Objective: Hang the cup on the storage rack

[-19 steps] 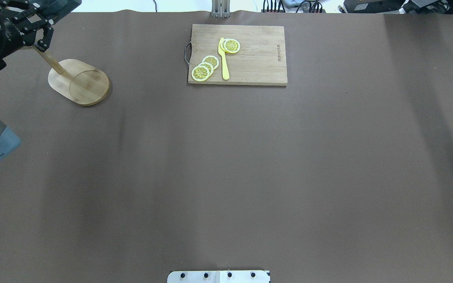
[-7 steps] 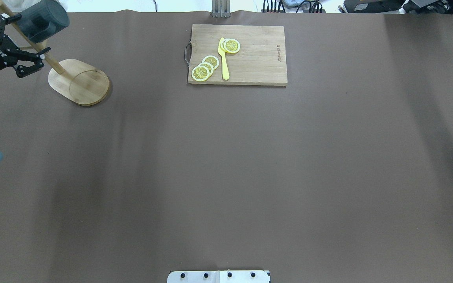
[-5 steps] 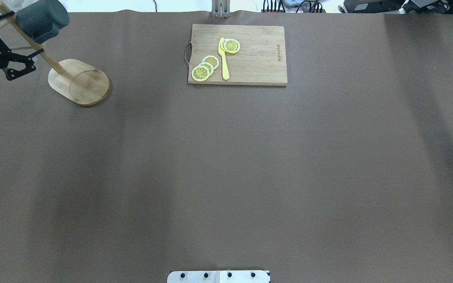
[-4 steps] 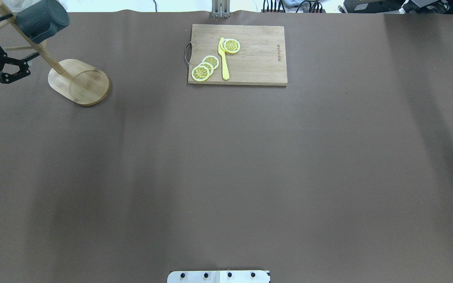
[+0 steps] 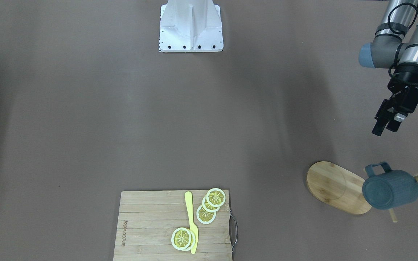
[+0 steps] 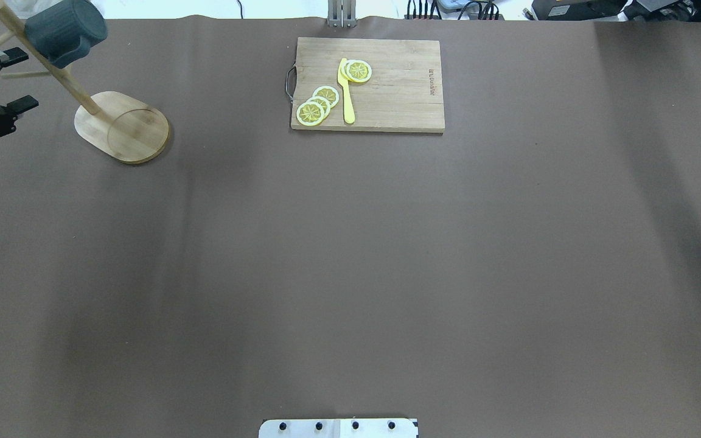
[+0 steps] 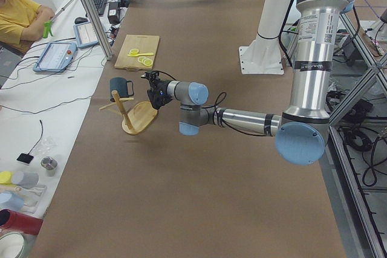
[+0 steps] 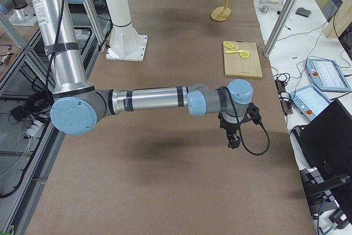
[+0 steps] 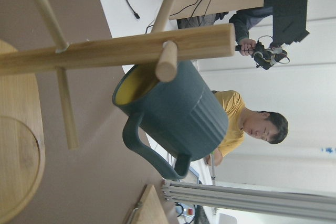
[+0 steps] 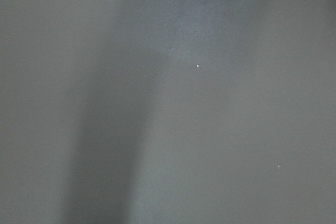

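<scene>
Ahead of the open left gripper: cup up on the rack

Ahead of my left gripper (image 6: pixel 20 79), just past its fingertips and not touching them, the dark blue-grey ribbed cup (image 6: pixel 64 31) sits high on the wooden storage rack (image 6: pixel 122 128). My left wrist camera looks straight at it. The mouth is turned toward the rack's post, the inside is yellow, and the handle loop sticks out clear from the side of the body. I cannot make out which peg carries it, since the post and a short peg cross in front of the mouth. The left jaws stand wide apart with nothing between them, and the gripper sits on the robot's side of the rack's oval base. Well away to that gripper's right lies a cutting board (image 6: pixel 387 91) with lemon slices (image 6: pixel 317 104) and a yellow knife (image 6: pixel 345 91). My right gripper (image 8: pixel 233 140) shows only from the table's end, hanging well above the brown table (image 6: pixel 350 274), far from the rack. Whether it is open or closed I cannot tell.
</scene>
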You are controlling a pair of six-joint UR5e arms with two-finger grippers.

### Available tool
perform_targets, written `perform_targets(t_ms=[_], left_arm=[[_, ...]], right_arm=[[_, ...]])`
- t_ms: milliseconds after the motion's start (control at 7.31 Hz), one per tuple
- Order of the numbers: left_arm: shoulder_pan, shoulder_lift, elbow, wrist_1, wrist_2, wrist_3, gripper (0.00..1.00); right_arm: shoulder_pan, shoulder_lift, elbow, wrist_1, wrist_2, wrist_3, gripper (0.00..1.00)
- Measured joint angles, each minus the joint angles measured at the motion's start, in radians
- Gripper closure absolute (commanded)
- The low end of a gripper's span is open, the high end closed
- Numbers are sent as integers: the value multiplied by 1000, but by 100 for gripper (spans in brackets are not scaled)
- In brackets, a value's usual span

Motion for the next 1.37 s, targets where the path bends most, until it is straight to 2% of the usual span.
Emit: perform_targets(t_ms=[274, 547, 1095, 1368], left_arm=[[-3, 74, -2, 5, -2, 371, 2], [-53, 128, 3, 46, -2, 711, 2], [-256, 137, 1, 365, -67, 1336, 3], [-342, 135, 1, 569, -102, 1563, 3]], right_arm=[[-1, -7, 6, 55, -1, 2, 0], [-2, -9, 0, 99, -3, 3, 0], [-2, -13, -1, 106, 0, 5, 0], [-10, -15, -2, 106, 2, 10, 0]])
